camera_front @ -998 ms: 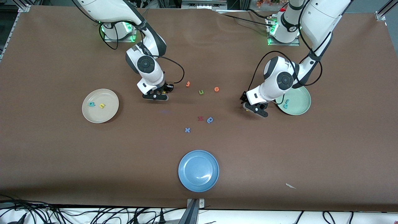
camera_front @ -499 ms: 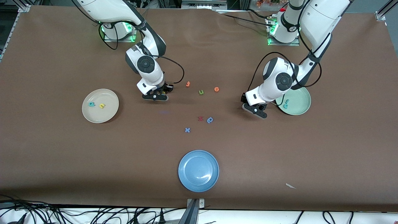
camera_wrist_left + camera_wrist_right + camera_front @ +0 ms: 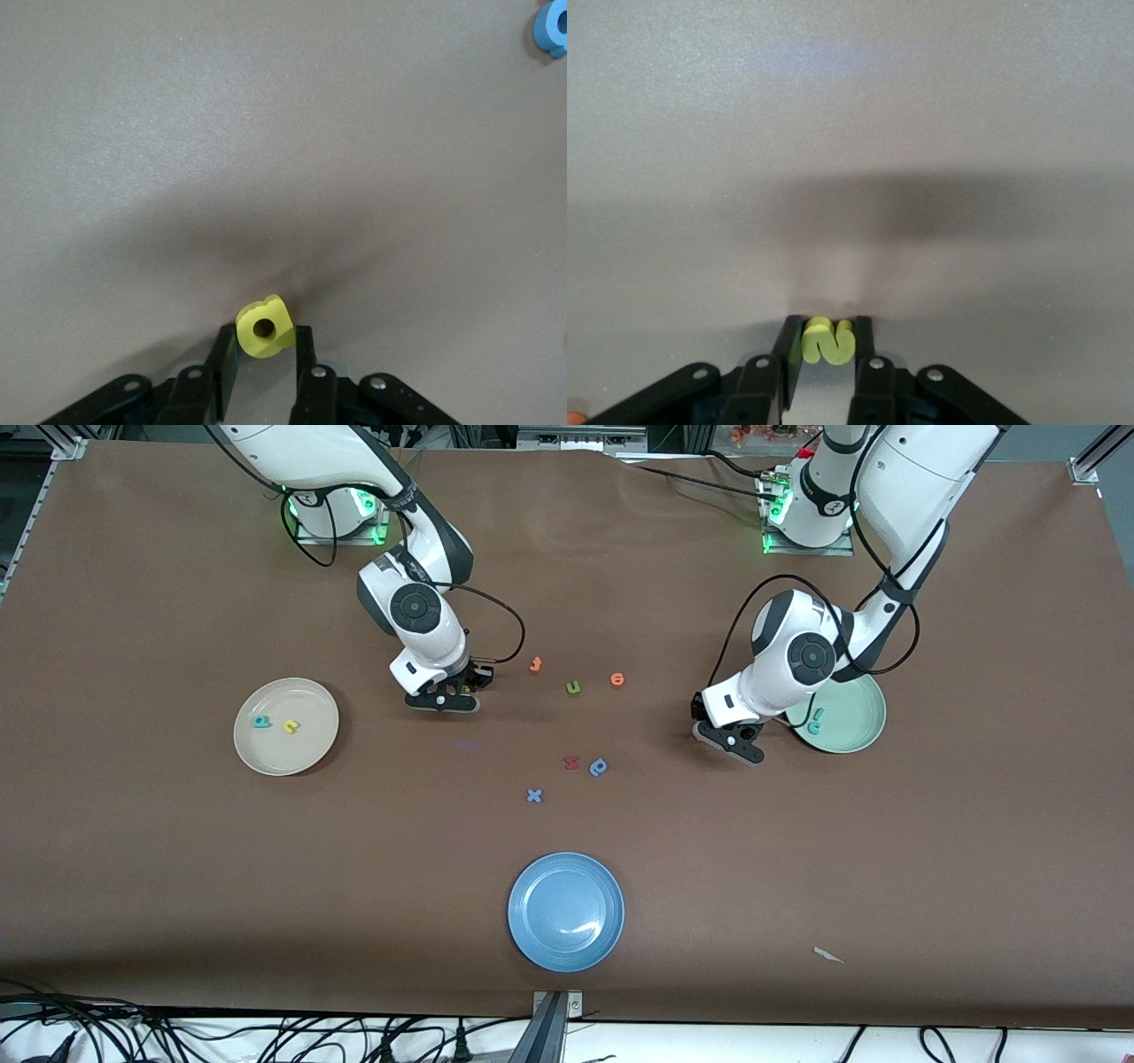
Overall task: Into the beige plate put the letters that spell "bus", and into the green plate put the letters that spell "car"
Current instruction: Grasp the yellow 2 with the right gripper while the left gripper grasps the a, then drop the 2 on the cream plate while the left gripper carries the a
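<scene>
The beige plate (image 3: 297, 760) holds a teal "b" (image 3: 260, 721) and a yellow "u" (image 3: 290, 727). Between it and the loose letters, my right gripper (image 3: 462, 689) is low at the table. It is shut on a yellow "s" (image 3: 828, 342), which stands pinched between its fingers (image 3: 789, 347). The green plate (image 3: 858, 707) holds a teal "c" (image 3: 813, 728) and a thin teal "r" (image 3: 819, 714). Beside that plate my left gripper (image 3: 713, 731) is low at the table, its jaws closed against a yellow "a" (image 3: 264, 326).
Loose letters lie mid-table: two orange ones (image 3: 535, 664) (image 3: 617, 679), an olive "u" (image 3: 573, 687), a red one (image 3: 571, 763), a blue "p" (image 3: 599, 766) and a blue "x" (image 3: 534, 795). A blue plate (image 3: 565, 911) sits near the front edge, a paper scrap (image 3: 828, 955) beside it.
The left gripper's jaws have closed in on the yellow "a", and its wrist shifted slightly. The right gripper finished closing on the "s" and has stayed in place.
</scene>
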You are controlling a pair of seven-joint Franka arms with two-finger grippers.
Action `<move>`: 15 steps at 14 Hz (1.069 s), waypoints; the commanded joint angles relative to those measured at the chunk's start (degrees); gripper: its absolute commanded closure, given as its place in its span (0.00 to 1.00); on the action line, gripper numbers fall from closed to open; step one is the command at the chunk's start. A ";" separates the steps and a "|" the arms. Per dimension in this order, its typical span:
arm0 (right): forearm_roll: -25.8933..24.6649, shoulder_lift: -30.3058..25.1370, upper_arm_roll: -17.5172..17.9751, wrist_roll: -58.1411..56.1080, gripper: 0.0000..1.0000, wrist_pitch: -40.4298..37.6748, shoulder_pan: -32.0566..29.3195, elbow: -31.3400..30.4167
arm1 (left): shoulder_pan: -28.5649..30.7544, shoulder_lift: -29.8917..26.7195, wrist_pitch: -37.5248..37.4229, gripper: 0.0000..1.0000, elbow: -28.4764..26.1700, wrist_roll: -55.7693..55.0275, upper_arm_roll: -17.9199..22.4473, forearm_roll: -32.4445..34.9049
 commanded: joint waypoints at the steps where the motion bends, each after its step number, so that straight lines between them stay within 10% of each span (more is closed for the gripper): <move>1: -1.02 -1.87 -2.02 -1.23 0.91 -7.53 -0.67 2.90 | -0.67 0.67 -0.12 0.80 0.63 -0.15 0.82 2.14; 8: -0.58 -4.96 -11.33 -12.80 0.91 -35.09 -0.67 17.34 | 0.03 -3.72 -3.97 1.00 0.54 0.29 1.87 2.76; 11: -0.40 -5.23 -18.09 -23.69 0.91 -36.06 -0.67 16.81 | -0.14 -3.03 -4.25 0.60 0.63 -1.02 1.79 2.59; 15: 2.39 -6.80 -25.92 -34.42 0.91 -33.88 -0.84 11.12 | -1.98 -1.01 -3.98 0.37 1.86 -2.34 1.70 2.50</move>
